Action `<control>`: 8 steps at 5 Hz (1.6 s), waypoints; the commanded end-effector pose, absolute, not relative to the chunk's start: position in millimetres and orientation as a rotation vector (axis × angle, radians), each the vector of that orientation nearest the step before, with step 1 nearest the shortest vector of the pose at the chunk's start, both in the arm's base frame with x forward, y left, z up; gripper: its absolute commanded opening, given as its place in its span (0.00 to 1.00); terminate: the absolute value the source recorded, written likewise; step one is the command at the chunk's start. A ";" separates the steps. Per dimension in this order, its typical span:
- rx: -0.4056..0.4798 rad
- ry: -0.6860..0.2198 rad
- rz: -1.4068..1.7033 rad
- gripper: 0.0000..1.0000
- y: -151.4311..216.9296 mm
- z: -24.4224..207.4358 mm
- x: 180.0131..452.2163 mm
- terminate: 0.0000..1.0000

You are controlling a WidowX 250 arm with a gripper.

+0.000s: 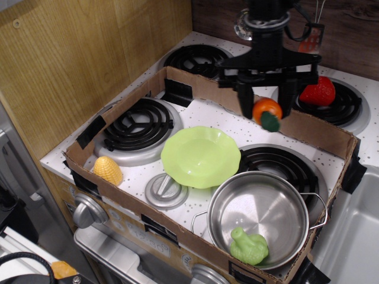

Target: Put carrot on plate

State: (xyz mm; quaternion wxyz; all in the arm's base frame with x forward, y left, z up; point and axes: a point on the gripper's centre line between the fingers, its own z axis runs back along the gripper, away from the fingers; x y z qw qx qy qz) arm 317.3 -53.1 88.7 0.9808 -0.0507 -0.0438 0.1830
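Observation:
The orange carrot (266,111) with its dark green top facing the camera hangs in the air, held in my black gripper (266,102), which is shut on it. It is above the white stove surface, up and to the right of the lime-green scalloped plate (200,156). The plate lies inside the cardboard box, between the burners, and has nothing on it.
A steel pan (258,216) with a green toy in it (248,245) stands right in front of the plate. A yellow corn (108,169) lies at the box's left front. A red strawberry (317,92) sits on the back right burner. Cardboard walls (207,89) ring the area.

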 end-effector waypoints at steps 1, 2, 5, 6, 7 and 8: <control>-0.023 -0.278 0.247 0.00 -17.0 105.5 296.0 0.00; -0.020 -0.279 0.222 0.00 -4.5 103.7 294.3 0.00; -0.044 -0.431 0.206 0.00 2.8 56.6 280.1 0.00; -0.049 -0.452 0.195 0.00 8.8 49.5 281.5 0.00; -0.055 -0.453 0.194 0.00 11.6 47.1 282.8 0.00; -0.056 -0.455 0.171 0.00 15.1 49.0 285.9 0.00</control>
